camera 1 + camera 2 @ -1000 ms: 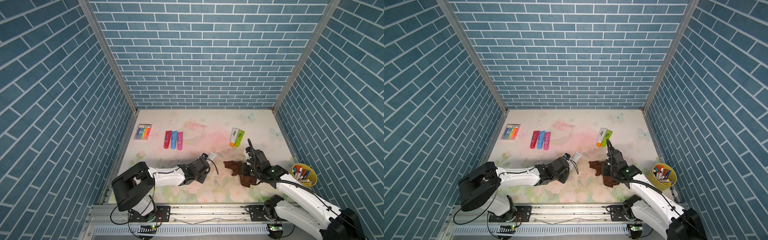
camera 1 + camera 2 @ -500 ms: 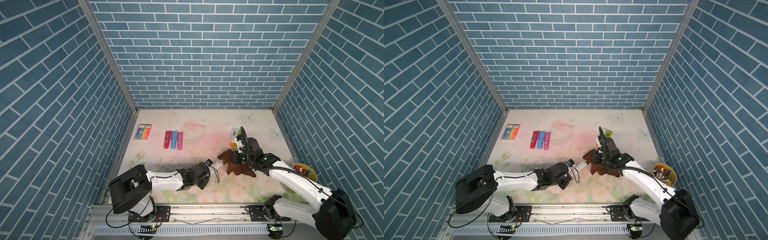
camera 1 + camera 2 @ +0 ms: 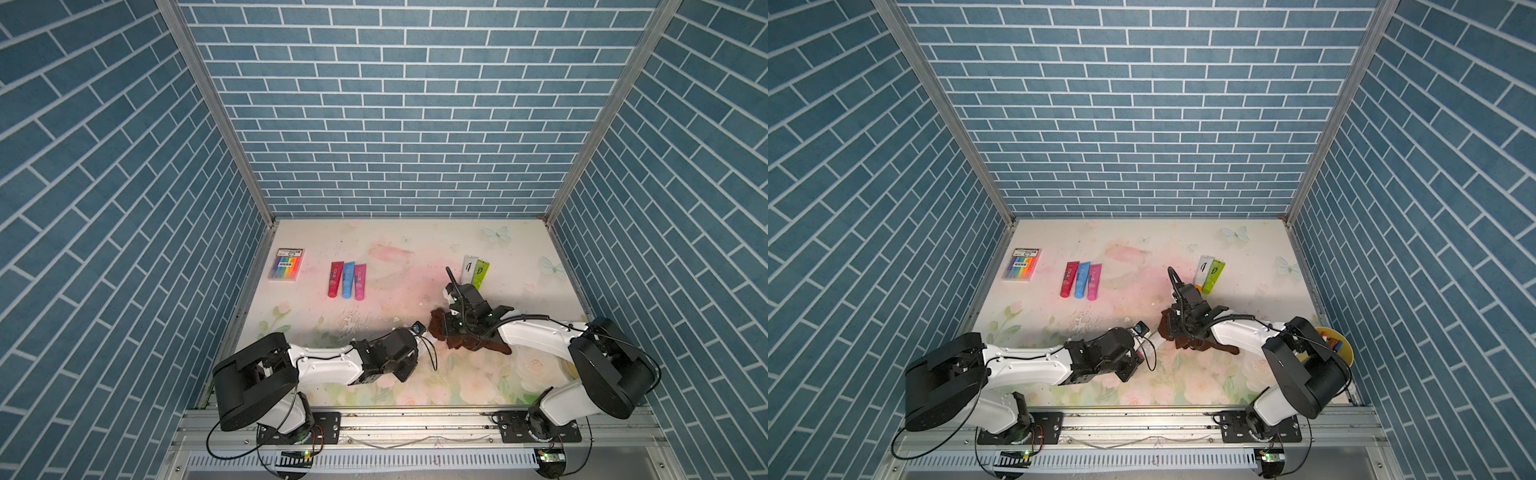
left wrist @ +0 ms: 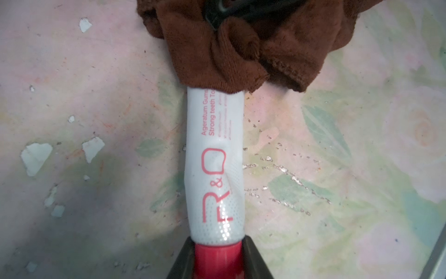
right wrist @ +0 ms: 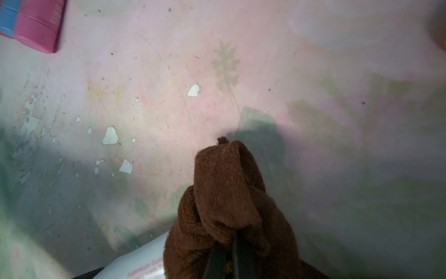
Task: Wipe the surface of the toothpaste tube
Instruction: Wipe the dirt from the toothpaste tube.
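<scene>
A robotics test cell dressed up as a bathroom corner: blue brick-patterned wall panels [image 3: 399, 124] sit in bare aluminium corner posts [image 3: 219, 112] around a worn, flower-printed tabletop [image 3: 415, 232]. A white-and-black left arm [image 3: 324, 365] and right arm [image 3: 536, 334] are mounted on a slotted aluminium rail [image 3: 415, 420] along the front edge, with loose cables trailing.

Cloth [image 4: 193, 60] lies over the toothpaste tube [image 4: 214, 169] end

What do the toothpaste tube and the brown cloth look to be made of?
The toothpaste tube looks like soft plastic, glossy white: creased, dented, with glints near its red cap. The brown cloth looks like matte terry or microfibre: fuzzy pile, stitched hem, soft folds.
</scene>
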Robot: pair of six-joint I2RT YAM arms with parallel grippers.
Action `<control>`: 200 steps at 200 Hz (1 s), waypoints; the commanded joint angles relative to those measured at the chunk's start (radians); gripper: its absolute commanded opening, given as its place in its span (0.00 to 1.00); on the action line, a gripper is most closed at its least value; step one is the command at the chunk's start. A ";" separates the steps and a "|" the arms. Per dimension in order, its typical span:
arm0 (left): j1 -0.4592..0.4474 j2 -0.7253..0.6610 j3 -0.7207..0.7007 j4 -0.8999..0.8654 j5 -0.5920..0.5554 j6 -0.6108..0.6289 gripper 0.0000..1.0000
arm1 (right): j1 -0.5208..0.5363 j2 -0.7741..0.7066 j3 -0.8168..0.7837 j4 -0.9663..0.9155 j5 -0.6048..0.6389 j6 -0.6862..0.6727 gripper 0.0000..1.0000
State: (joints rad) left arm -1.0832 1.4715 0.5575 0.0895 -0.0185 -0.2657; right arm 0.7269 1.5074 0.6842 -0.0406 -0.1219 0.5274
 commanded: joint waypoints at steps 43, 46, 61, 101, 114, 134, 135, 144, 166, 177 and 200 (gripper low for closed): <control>-0.005 0.044 0.024 0.035 -0.003 0.013 0.03 | 0.165 -0.005 -0.090 0.102 -0.168 0.149 0.00; -0.004 0.043 0.024 0.035 -0.004 0.013 0.03 | 0.174 -0.010 -0.094 0.107 -0.166 0.155 0.00; -0.003 0.045 0.025 0.035 -0.007 0.011 0.02 | 0.212 -0.020 -0.110 0.123 -0.159 0.181 0.00; -0.004 0.036 0.019 0.036 -0.014 0.009 0.01 | 0.234 -0.009 -0.148 0.134 -0.124 0.198 0.00; -0.003 0.028 0.014 0.039 -0.014 0.008 0.00 | 0.207 -0.004 -0.156 0.100 -0.083 0.191 0.00; -0.004 0.021 0.010 0.041 -0.018 0.006 0.00 | 0.107 0.001 -0.171 0.032 -0.011 0.170 0.00; -0.005 0.021 0.009 0.041 -0.018 0.006 0.00 | 0.101 0.002 -0.171 0.029 -0.007 0.169 0.00; -0.006 0.020 0.010 0.037 -0.020 0.007 0.00 | 0.048 0.000 -0.176 0.002 0.027 0.157 0.00; -0.009 0.009 0.006 0.039 -0.027 0.007 0.00 | -0.037 -0.008 -0.166 -0.060 0.120 0.124 0.00; -0.011 0.005 0.003 0.041 -0.030 0.007 0.00 | -0.054 -0.013 -0.155 -0.088 0.155 0.113 0.00; -0.011 0.010 0.004 0.040 -0.026 0.007 0.00 | -0.063 -0.016 -0.148 -0.088 0.151 0.096 0.00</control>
State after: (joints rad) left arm -1.0916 1.4895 0.5621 0.1043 -0.0292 -0.2630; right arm 0.6708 1.4746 0.5674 0.0845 -0.0643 0.6643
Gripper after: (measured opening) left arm 0.300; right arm 0.057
